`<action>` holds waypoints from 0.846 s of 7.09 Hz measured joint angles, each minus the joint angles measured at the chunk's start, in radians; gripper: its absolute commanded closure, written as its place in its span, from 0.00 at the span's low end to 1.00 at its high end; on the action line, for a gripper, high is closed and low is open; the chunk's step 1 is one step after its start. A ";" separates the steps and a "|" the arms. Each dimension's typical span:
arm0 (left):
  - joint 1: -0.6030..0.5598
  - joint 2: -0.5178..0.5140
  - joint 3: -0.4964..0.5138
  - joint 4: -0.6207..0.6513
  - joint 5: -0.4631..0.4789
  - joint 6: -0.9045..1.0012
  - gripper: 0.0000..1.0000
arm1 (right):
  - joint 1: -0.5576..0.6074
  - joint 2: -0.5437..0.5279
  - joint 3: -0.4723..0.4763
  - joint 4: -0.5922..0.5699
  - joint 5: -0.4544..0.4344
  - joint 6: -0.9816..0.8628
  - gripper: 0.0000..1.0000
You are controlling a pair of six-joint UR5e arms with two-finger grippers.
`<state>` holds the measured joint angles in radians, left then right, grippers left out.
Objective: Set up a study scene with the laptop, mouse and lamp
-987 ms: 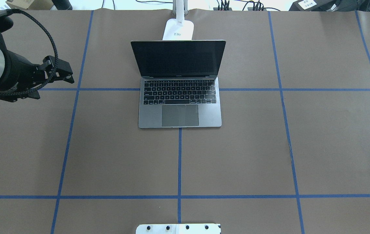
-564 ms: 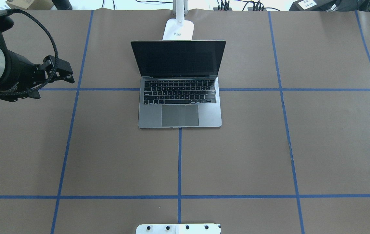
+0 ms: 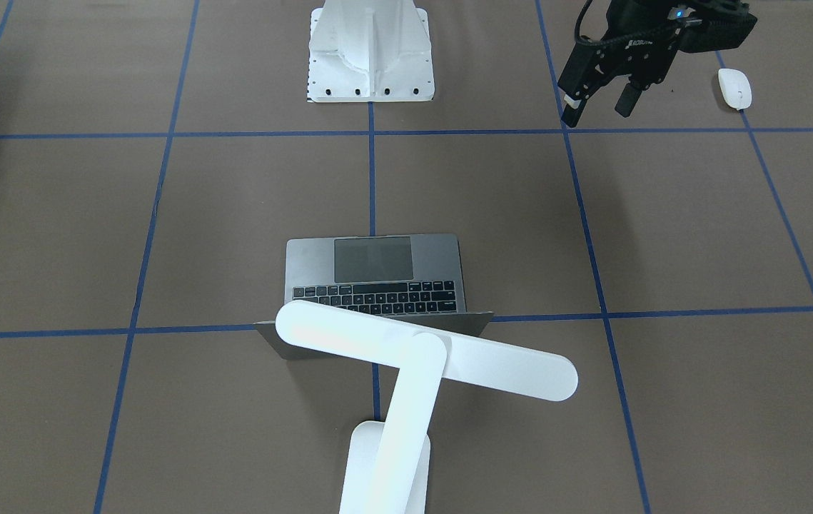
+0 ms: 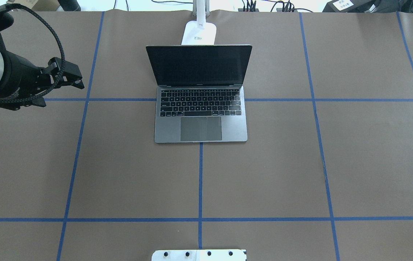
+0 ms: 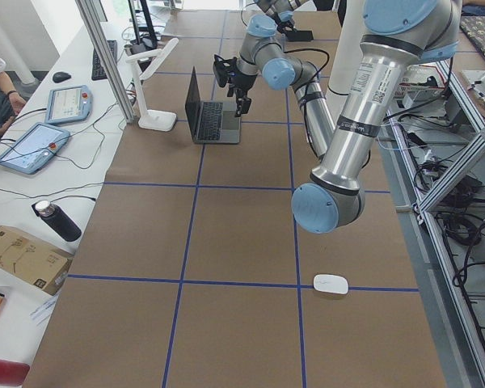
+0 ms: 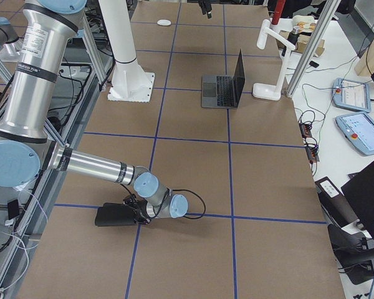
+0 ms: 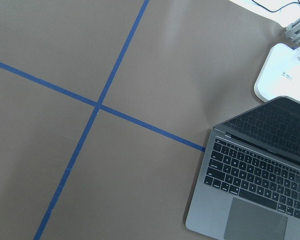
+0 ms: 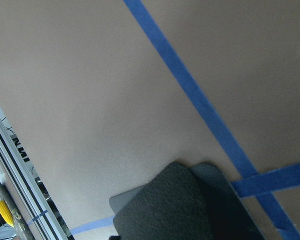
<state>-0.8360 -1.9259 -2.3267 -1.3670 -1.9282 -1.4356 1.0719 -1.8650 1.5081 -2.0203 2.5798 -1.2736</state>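
Observation:
The grey laptop stands open at the table's middle, its black screen facing me; it also shows in the front view and the left wrist view. The white lamp stands behind it, its head over the lid and its base at the far edge. The white mouse lies far to my left, near my side of the table. My left gripper is open and empty, raised above the table between mouse and laptop. My right gripper is low at a black mat; I cannot tell its state.
The black mat lies far to my right near the table's edge, and its corner shows in the right wrist view. The white robot pedestal stands at my side of the table. Blue tape lines cross the brown table cover.
My left gripper has moved a little toward the far edge of the table. The laptop and lamp have not moved.

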 measured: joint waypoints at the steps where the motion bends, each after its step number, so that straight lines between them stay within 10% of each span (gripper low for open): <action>1: -0.001 0.000 0.000 0.000 0.000 0.000 0.00 | -0.012 -0.002 0.000 0.000 0.017 -0.001 0.29; 2: -0.002 -0.001 -0.001 0.000 0.000 0.000 0.00 | -0.022 -0.003 0.000 0.000 0.034 -0.001 0.35; 5: -0.003 -0.001 -0.006 0.001 0.000 0.000 0.00 | -0.044 -0.003 0.001 0.001 0.065 -0.001 1.00; 6: -0.003 -0.001 -0.006 0.001 0.000 0.000 0.00 | -0.048 -0.004 0.000 0.000 0.066 -0.002 1.00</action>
<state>-0.8390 -1.9267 -2.3324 -1.3658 -1.9282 -1.4358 1.0243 -1.8691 1.5081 -2.0202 2.6455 -1.2751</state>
